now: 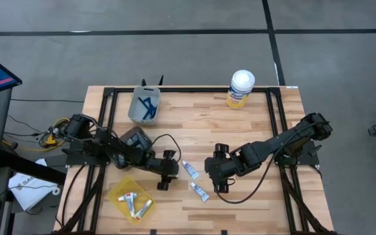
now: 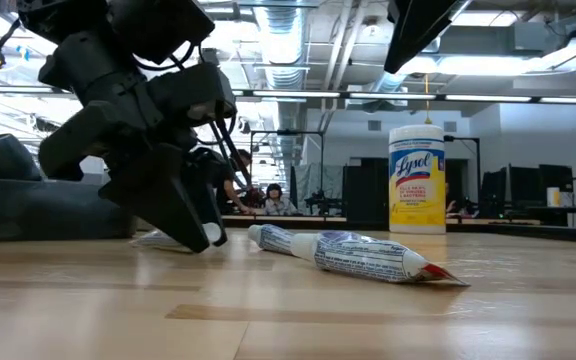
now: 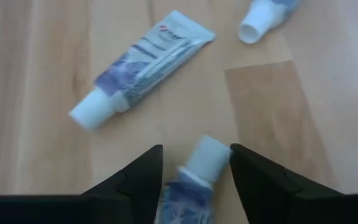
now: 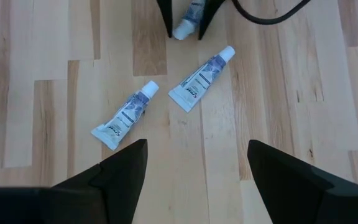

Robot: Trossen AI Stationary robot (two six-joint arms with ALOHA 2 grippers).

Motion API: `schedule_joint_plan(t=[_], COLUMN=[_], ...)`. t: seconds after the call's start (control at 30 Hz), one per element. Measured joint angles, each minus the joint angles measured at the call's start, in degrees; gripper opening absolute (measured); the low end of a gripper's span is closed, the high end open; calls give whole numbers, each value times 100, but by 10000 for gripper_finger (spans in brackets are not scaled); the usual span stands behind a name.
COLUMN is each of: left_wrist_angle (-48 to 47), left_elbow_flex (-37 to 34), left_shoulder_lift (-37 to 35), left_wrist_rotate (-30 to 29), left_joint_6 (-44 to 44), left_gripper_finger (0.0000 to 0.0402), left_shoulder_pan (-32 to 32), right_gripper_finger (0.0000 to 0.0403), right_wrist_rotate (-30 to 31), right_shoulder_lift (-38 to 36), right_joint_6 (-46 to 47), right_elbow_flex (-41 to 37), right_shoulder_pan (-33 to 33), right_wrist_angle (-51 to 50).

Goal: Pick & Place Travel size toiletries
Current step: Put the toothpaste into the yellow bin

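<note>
Three small white tubes with blue print lie flat on the wooden table. One tube [image 3: 197, 177] lies between the open fingers of my left gripper [image 3: 196, 163], which slants down at it, a finger close on each side. A second tube [image 3: 145, 62] and a third [image 4: 126, 116] lie just beyond. In the high view my left gripper [image 1: 164, 175] covers the first tube. My right gripper [image 1: 220, 183] hovers open above the table to the right of the tubes, with nothing between its fingers.
A yellow tray [image 1: 117, 196] with several tubes sits at the near left. A grey bin [image 1: 136, 111] with dark-blue razors stands at the far left. A white-lidded yellow canister [image 1: 240, 89] stands at the far edge. People show in the room behind.
</note>
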Motion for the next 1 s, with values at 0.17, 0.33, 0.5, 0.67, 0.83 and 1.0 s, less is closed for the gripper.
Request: schedule_joint_plan(t=[0.17, 0.33, 0.5, 0.67, 0.83, 1.0], left_wrist_angle=[14, 18, 29, 18, 1, -185], left_elbow_flex=[0, 0, 0, 0, 0, 0], left_shoulder_lift=[0, 0, 0, -42, -351, -1103], left_wrist_rotate=[4, 4, 4, 6, -14, -109], left_joint_6=[136, 181, 110, -50, -216, -310], left_gripper_finger=[147, 112, 81, 64, 66, 62], left_shoulder_pan=[-3, -6, -6, -6, -6, 3], right_gripper_finger=[270, 270, 270, 270, 270, 270], right_wrist_rotate=[2, 2, 2, 2, 2, 2], right_shoulder_lift=[0, 0, 0, 0, 0, 0], right_joint_6=[-11, -11, -11, -13, -121, -148], right_elbow_flex=[0, 0, 0, 0, 0, 0], right_shoulder_pan=[-64, -130, -156, -156, -153, -218], right_wrist_angle=[-19, -31, -37, -37, -39, -37])
